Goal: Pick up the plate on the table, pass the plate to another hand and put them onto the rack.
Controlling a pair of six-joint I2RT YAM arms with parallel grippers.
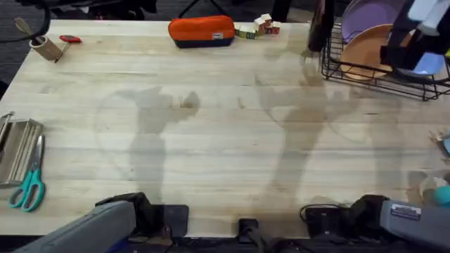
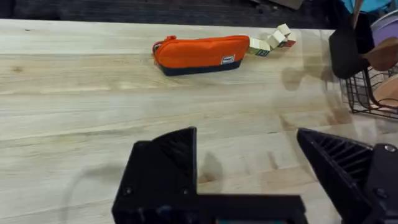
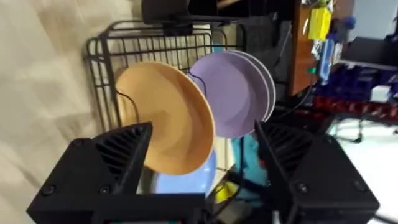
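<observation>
The orange plate (image 1: 365,49) stands upright in the black wire rack (image 1: 351,74) at the table's (image 1: 211,140) far right corner, between a purple plate (image 1: 373,15) and a light blue plate (image 1: 430,65). My right gripper (image 1: 411,42) hovers just over the rack. In the right wrist view it (image 3: 202,155) is open, and the orange plate (image 3: 165,115) stands in the rack (image 3: 102,68) beyond its fingers, apart from them. My left gripper (image 2: 245,140) is open and holds nothing, high over bare wood near its base (image 1: 158,214).
An orange pouch (image 1: 201,31) and small wooden blocks (image 1: 256,28) lie along the far edge. A cardboard tube (image 1: 46,48) sits at the far left. Teal scissors (image 1: 29,186) and a metal piece (image 1: 17,147) lie at the left edge.
</observation>
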